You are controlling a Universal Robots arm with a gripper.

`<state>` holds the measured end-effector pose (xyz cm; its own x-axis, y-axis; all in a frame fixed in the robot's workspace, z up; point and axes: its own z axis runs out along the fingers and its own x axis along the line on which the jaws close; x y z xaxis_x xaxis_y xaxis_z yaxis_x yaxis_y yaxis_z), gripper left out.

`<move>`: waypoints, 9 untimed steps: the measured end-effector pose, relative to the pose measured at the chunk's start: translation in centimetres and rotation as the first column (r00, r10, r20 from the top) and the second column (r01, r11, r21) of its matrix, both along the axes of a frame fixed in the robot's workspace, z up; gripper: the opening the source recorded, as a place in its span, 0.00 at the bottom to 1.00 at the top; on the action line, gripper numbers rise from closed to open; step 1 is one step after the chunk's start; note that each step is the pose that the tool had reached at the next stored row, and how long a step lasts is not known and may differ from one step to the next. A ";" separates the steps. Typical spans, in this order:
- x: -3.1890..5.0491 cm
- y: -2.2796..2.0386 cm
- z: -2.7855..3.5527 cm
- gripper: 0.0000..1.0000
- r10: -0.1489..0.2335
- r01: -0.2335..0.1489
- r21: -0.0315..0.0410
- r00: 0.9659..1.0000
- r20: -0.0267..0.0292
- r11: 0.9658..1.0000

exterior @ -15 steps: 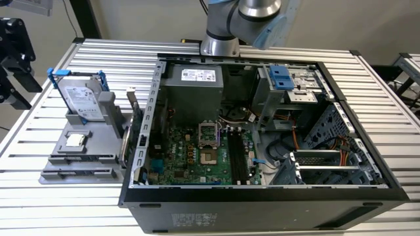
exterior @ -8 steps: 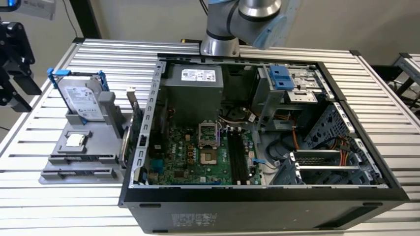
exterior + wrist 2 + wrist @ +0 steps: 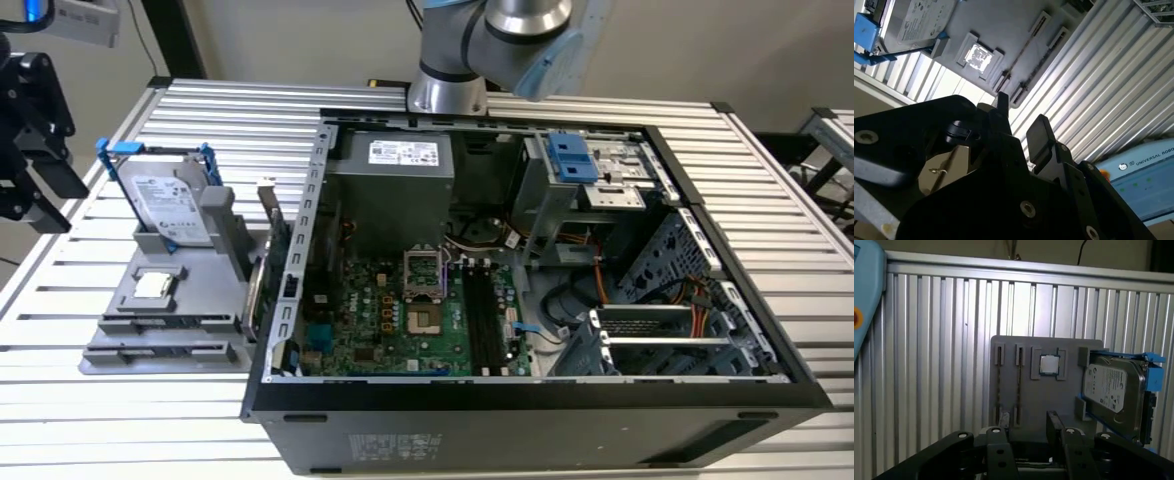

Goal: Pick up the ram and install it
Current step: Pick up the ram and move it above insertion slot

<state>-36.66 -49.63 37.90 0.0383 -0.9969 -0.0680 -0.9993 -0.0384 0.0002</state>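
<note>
First wrist view, claw [image 3: 1025, 426] fingers apart, seemingly empty, poised near gray tray [image 3: 1074, 347] holding the ram [image 3: 1018, 382]

Your table [image 3: 787, 150] is ribbed metal with a dull brushed sheen. The tray [image 3: 1066, 395] looks like matt grey plastic. The hard drive [image 3: 1111, 387] has a smooth silvery metal shell with a paper label, and its bracket [image 3: 1153, 372] is blue plastic. The pincer [image 3: 1021, 117] is matt black, and the computer case [image 3: 534, 430] is black painted metal.
</note>
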 end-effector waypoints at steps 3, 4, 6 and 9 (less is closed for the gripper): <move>0.04 0.00 -0.49 1.00 0.000 0.000 0.000 1.000 0.000 1.000; 0.04 0.00 -0.67 1.00 0.000 0.000 0.000 1.000 0.000 1.000; 0.05 0.00 -1.04 1.00 0.000 0.000 0.000 1.000 0.000 1.000; 0.05 -0.01 -1.59 1.00 0.000 0.000 0.000 1.000 0.000 1.000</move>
<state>-36.61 -49.64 36.31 0.0383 -0.9970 -0.0676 -0.9993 -0.0385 0.0003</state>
